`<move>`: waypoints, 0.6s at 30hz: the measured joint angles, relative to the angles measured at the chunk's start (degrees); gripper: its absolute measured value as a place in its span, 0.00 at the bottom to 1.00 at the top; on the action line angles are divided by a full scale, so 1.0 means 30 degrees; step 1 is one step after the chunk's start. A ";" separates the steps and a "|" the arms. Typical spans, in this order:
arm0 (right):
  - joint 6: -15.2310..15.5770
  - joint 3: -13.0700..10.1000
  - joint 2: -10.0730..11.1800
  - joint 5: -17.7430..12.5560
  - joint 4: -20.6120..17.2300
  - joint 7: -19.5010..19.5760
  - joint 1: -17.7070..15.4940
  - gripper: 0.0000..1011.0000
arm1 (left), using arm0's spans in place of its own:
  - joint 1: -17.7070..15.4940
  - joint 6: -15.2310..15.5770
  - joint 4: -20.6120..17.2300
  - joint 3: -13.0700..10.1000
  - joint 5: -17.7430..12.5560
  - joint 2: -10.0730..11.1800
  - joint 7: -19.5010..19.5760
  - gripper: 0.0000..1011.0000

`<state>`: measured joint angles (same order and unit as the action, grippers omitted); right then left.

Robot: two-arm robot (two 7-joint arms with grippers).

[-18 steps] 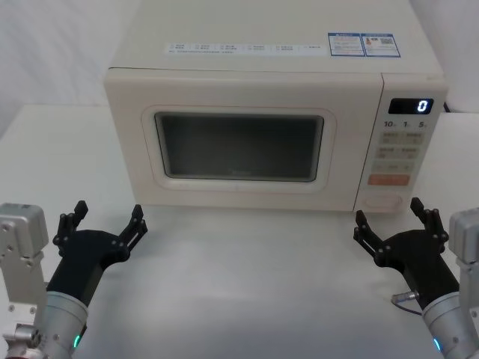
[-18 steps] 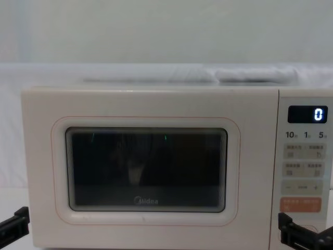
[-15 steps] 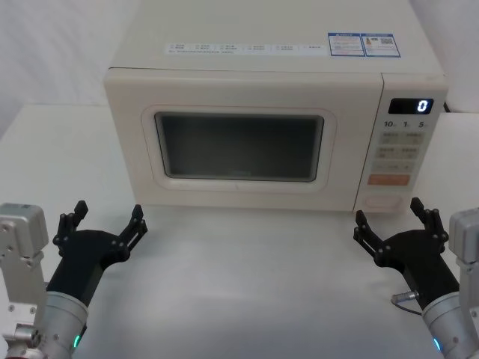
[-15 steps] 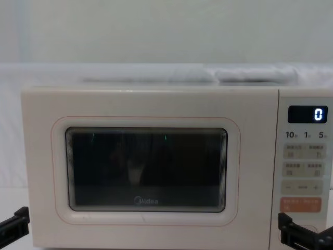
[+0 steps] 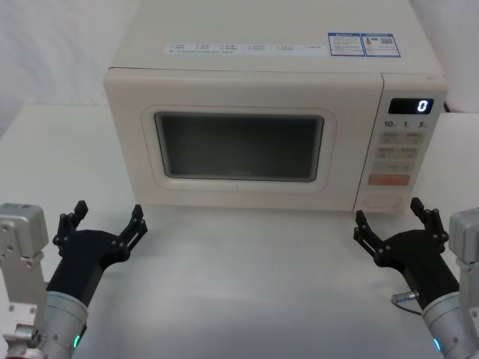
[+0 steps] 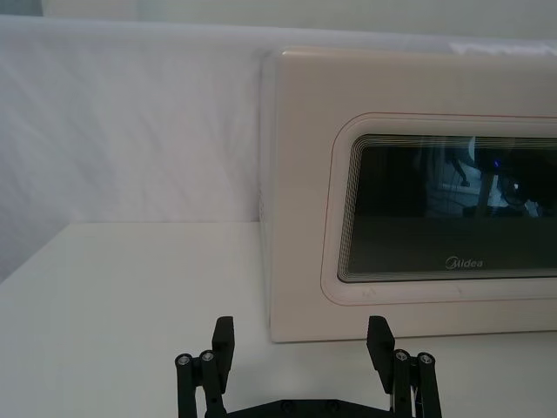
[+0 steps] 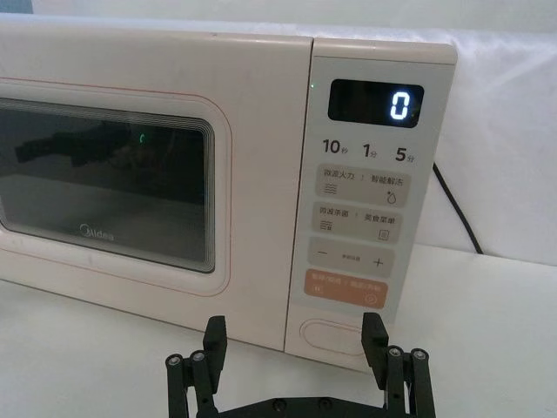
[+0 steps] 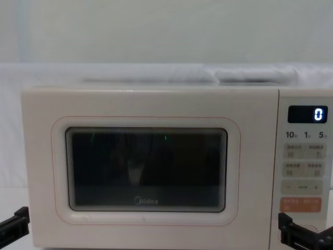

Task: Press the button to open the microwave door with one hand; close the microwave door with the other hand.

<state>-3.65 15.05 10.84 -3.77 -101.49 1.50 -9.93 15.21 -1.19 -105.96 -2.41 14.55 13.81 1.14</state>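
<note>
**Cream microwave shut, both end effectors spread in front of it**

Cream-white and closed flush, the microwave door (image 5: 239, 146) faces the robot from the back of the white bench (image 5: 247, 284), its dark glass window ringed by a thin pink line. To its right runs the control strip (image 5: 404, 149), whose display (image 5: 410, 105) reads 0. At the foot of that strip, under the orange key (image 5: 389, 179), sits the button (image 5: 383, 200), untouched.

Low on the bench, the left end effector (image 5: 105, 222) waits before the door's lower left corner, fingers spread apart and holding nothing. Opposite, the right end effector (image 5: 395, 221) sits just in front of the button without touching it, fingers likewise apart; in the right wrist view the button (image 7: 338, 335) lies between its two fingertips.
</note>
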 joint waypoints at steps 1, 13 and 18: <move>0.0000 -0.0001 0.0000 0.0000 0.0001 0.0000 0.0000 0.99 | 0.0000 0.0000 0.0001 -0.0001 0.0000 0.0000 0.0000 0.99; 0.0000 -0.0001 0.0000 0.0000 0.0001 0.0001 0.0001 0.99 | -0.0001 0.0000 0.0001 -0.0001 0.0001 -0.0001 -0.0001 0.99; 0.0000 -0.0001 0.0000 0.0000 0.0000 0.0001 0.0000 0.99 | 0.0000 0.0000 0.0001 0.0000 0.0000 0.0001 -0.0001 0.99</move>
<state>-3.65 15.04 10.84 -3.77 -101.49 1.50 -9.93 15.21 -1.19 -105.95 -2.41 14.54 13.81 1.14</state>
